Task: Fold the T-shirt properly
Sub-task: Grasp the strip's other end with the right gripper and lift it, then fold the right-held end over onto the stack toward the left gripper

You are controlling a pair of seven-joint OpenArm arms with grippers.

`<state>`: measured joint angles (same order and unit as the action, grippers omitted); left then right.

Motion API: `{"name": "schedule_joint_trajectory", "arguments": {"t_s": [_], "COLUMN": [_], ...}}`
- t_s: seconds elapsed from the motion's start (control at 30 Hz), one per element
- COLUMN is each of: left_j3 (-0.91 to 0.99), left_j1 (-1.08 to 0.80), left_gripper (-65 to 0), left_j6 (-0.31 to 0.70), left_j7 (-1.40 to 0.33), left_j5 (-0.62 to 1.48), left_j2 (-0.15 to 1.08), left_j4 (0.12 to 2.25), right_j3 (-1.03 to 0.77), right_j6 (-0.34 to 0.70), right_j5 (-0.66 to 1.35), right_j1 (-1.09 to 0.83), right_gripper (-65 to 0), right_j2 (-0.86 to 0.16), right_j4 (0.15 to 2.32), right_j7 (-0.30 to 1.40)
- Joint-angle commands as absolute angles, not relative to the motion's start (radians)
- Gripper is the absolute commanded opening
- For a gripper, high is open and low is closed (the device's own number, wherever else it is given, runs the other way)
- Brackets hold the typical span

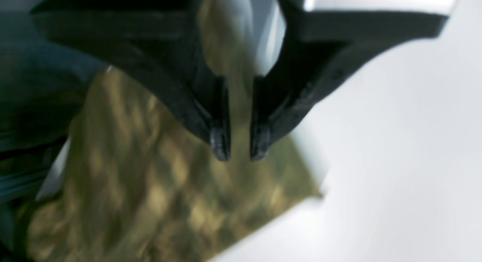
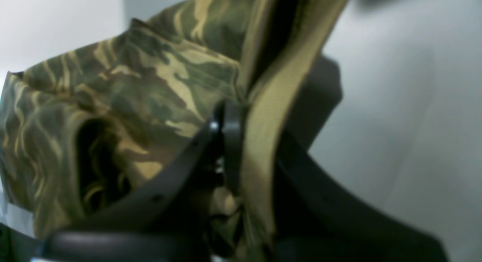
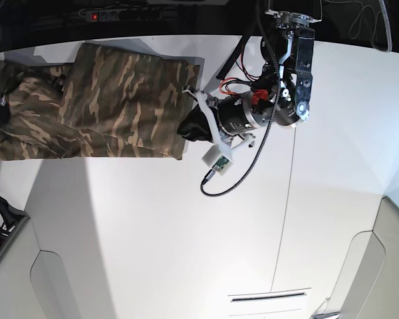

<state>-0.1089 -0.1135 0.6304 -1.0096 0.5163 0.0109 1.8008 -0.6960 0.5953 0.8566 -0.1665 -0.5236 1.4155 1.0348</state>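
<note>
Camouflage T-shirt [image 3: 120, 100] is spread on the white table [image 3: 186, 232]; its collar band is pinched by the right gripper [image 2: 241, 149], while the left gripper [image 1: 240, 149] is held narrowly parted, empty.

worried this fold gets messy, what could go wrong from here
The right gripper pinches only the T-shirt by its tan collar band, so cloth could slip free or bunch. The left gripper, jaws slightly apart, holds nothing near the shirt's edge, so that side may drag unevenly across the table.
</note>
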Motion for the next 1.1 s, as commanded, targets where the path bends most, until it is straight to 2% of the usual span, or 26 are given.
{"name": "schedule_joint_trajectory", "arguments": {"t_s": [0.0, 0.2, 0.5, 0.73, 0.93, 1.0, 1.07], "left_j3": [-0.110, -0.112, -0.119, -0.191, -0.232, -0.223, -0.202], "left_j1": [-0.112, -0.170, -0.231, -0.233, -0.233, -0.233, -0.233], "left_gripper": [-52.7, -52.7, -52.7, -52.7, -52.7, -52.7, -52.7], "left_j6": [0.642, 0.652, 0.651, 0.646, 0.628, 0.623, 0.621], "left_j7": [-0.992, -0.990, -0.953, -0.945, -0.943, -0.942, -0.939], "left_j5": [0.539, 0.573, 0.573, 0.567, 0.557, 0.557, 0.557], "left_j2": [0.003, 0.000, 0.000, -0.003, -0.002, -0.002, -0.002], "left_j4": [1.821, 1.821, 1.820, 1.819, 1.819, 1.819, 1.819], "right_j3": [-0.705, -0.705, -0.644, -0.415, -0.146, -0.057, 0.025], "right_j6": [0.598, 0.599, 0.598, 0.587, 0.587, 0.587, 0.587], "right_j5": [0.892, 0.987, 1.004, 0.912, 0.750, 0.705, 0.688], "right_j1": [-0.152, -0.093, -0.075, -0.081, -0.081, -0.081, -0.081], "right_gripper": [-65.0, -65.0, -65.0, -65.0, -65.0, -48.0, -35.9], "right_j2": [-0.573, -0.660, -0.614, -0.538, -0.433, -0.403, -0.393], "right_j4": [1.431, 1.459, 1.758, 2.024, 2.030, 2.003, 1.982], "right_j7": [1.027, 1.105, 1.169, 1.179, 1.181, 1.181, 1.180]}}
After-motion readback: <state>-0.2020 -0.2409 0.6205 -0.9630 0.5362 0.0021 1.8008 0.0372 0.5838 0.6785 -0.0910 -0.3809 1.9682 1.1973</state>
